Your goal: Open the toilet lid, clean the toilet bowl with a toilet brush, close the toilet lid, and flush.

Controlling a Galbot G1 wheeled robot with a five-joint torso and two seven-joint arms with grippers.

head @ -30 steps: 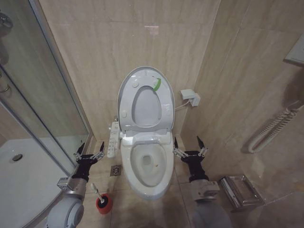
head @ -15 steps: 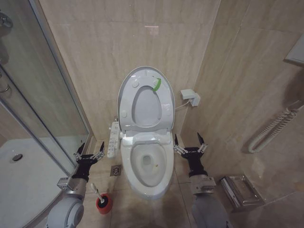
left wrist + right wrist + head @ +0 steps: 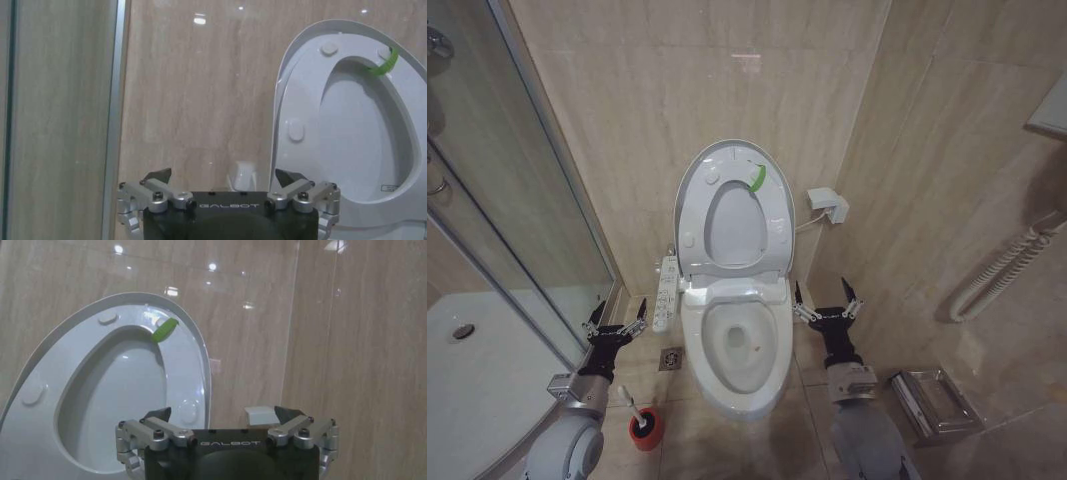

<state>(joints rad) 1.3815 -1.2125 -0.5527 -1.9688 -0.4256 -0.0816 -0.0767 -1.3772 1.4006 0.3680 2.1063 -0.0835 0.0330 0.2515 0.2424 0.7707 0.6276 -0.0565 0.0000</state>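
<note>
Since a second ago, the right tool [image 3: 827, 303] is seen shifted slightly farther along the right side of the toilet bowl [image 3: 739, 385], fingers spread wide, nothing held. The left tool [image 3: 614, 322] is unchanged at the left, also wide and empty. The toilet lid [image 3: 727, 165] is found upright against the far wall, so opening is judged complete; brushing is not begun. The toilet brush [image 3: 627, 401] is stood in its red cup holder [image 3: 646, 429], on the floor near left. A little water is noted in the bowl.
</note>
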